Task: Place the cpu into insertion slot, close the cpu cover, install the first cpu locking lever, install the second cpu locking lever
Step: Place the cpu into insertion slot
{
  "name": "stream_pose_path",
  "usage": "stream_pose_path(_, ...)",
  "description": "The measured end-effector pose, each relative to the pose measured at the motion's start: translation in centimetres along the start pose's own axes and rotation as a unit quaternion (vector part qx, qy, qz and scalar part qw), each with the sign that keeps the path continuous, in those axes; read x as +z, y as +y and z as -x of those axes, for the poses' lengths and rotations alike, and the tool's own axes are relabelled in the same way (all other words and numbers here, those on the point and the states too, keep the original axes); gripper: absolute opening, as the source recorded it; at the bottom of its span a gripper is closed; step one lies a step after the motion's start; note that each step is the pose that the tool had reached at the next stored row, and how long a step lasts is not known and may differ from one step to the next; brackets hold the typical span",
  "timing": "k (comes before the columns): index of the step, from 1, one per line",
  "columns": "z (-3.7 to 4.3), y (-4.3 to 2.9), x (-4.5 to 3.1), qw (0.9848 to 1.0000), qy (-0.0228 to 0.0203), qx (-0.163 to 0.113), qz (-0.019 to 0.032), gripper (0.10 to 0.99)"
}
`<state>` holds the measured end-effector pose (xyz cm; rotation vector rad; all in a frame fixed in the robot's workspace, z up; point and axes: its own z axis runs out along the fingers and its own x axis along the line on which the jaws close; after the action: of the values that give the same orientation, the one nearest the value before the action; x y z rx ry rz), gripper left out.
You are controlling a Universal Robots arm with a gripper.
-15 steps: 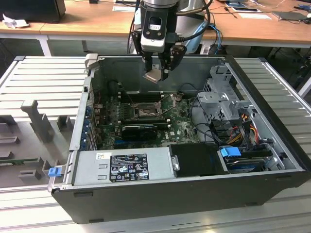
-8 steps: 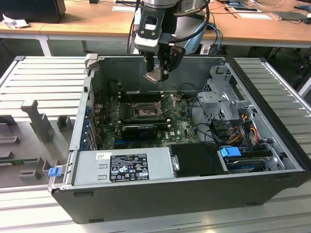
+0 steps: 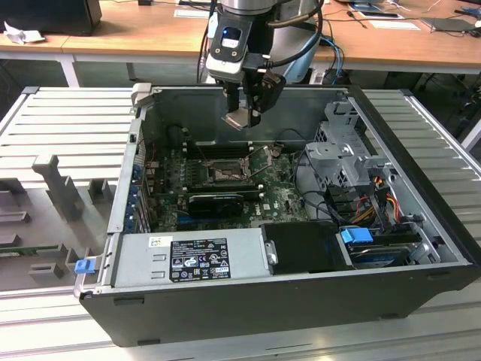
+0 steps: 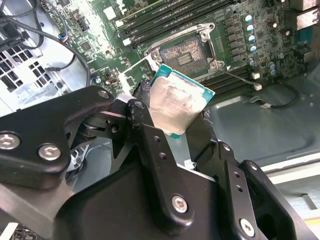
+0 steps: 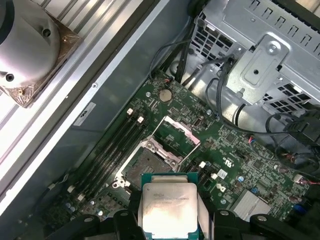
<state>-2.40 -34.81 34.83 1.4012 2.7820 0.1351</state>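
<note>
cpu (image 4: 177,102) count: just one, pinched by its edges in the gripper (image 3: 245,114) jaws and hanging tilted in the air above the motherboard (image 3: 279,192), well clear of the socket. One insertion slot (image 4: 186,52), bare. One cpu cover (image 5: 186,134), flipped up beside it. Arm points down into the open case (image 3: 248,301).

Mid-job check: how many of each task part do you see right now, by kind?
cpu, held in the tool: 1
insertion slot, empty: 1
cpu cover, raised open: 1
tool: 1
Total: 4
</note>
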Motion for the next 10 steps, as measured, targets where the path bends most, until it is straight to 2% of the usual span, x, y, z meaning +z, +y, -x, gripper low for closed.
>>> stream_pose_path(6, 0.01, -0.03, 0.26, 1.0, -0.0005, 0.003, -0.0002, 0.525)
stream_pose_path(10, 0.01, -0.03, 0.33, 0.9994, -0.0034, 0.035, 0.0005, 0.525)
